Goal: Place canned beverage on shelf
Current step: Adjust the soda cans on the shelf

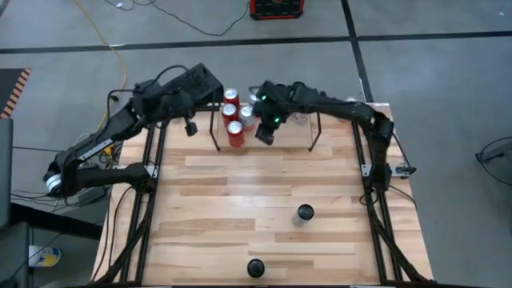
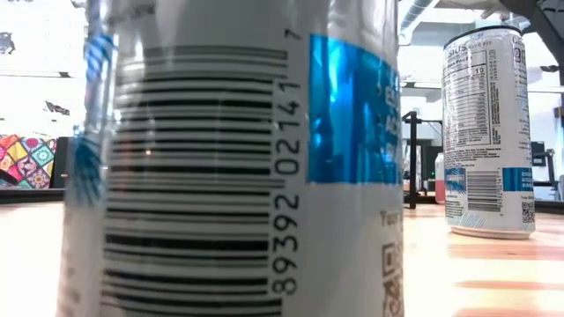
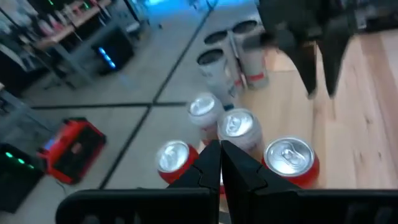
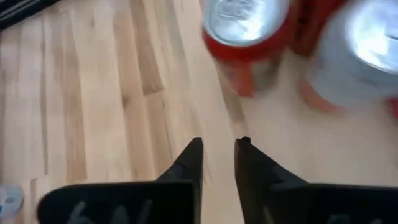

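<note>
Cans: red-and-silver cluster (image 1: 234,116) stood on shelf (image 1: 216,132) at table's far edge, two blue-white cans (image 1: 304,213) waited nearer. Right gripper (image 4: 217,146) hovered beside cluster, fingers nearly together, empty (likely released). Left gripper (image 3: 219,155) shut, empty. Barcode digits "89392 02141" legible.

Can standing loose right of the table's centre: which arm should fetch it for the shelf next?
Right. The right end effector is empty at the front of the shelf, and the can stands on its side of the table. The left end effector is shut, farther off at the shelf's other end.
</note>
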Controlling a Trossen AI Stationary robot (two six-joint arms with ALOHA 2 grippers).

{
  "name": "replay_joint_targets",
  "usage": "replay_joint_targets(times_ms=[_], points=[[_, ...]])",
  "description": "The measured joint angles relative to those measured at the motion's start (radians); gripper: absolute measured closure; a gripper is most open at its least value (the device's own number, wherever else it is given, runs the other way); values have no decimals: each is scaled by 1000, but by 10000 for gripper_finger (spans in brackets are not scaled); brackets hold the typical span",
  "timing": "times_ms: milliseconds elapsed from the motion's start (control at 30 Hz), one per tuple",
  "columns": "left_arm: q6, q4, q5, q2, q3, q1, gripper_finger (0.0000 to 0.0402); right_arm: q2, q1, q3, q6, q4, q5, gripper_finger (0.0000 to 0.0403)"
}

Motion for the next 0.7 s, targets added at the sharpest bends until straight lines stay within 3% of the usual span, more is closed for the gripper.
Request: replay_joint_targets(times_ms=[133,267,700], points=[[4,8,-1,-31,-5,7,402,39,49,0,52,73,86,366],[7,4,2,-28,-6,6,402,62,55,0,79,141,92,398],[-1,4,23,10,-6,6,402,110,51,-3,101,206,146,403]])
